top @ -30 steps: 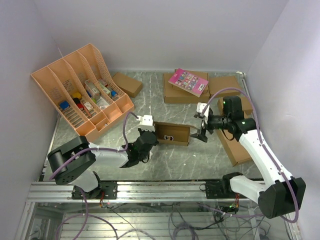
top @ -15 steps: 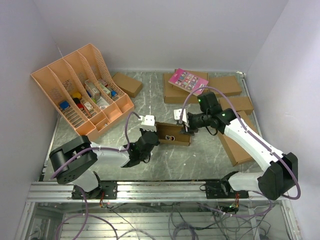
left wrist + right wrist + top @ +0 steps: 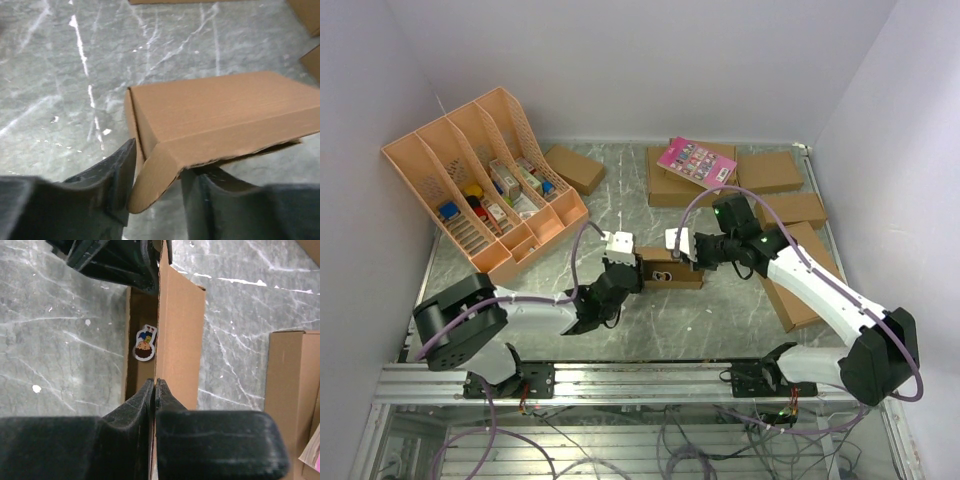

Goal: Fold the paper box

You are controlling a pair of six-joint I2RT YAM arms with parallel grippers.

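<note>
The paper box [image 3: 668,270] is a brown cardboard oblong, partly folded, lying in the middle of the grey marble table. My left gripper [image 3: 625,270] is at its left end and stands open. In the left wrist view a rounded end flap [image 3: 155,182] hangs loosely between the fingers of the gripper [image 3: 157,192], with the box body [image 3: 220,112] beyond. My right gripper [image 3: 692,254] is at the box's right end. In the right wrist view it [image 3: 155,386] is shut on the thin upright wall of the box [image 3: 177,340]. A small cartoon sticker [image 3: 145,343] shows inside.
An orange file rack [image 3: 480,180] with small items stands at the back left. Brown boxes lie along the back, one bearing a pink card [image 3: 696,163]. A small brown box [image 3: 574,168] lies beside the rack. A large flat brown box [image 3: 798,275] lies under my right arm.
My right arm swung left to the box and its jaws closed on the box wall. My left gripper opened around the end flap. The box's lid has come up.
</note>
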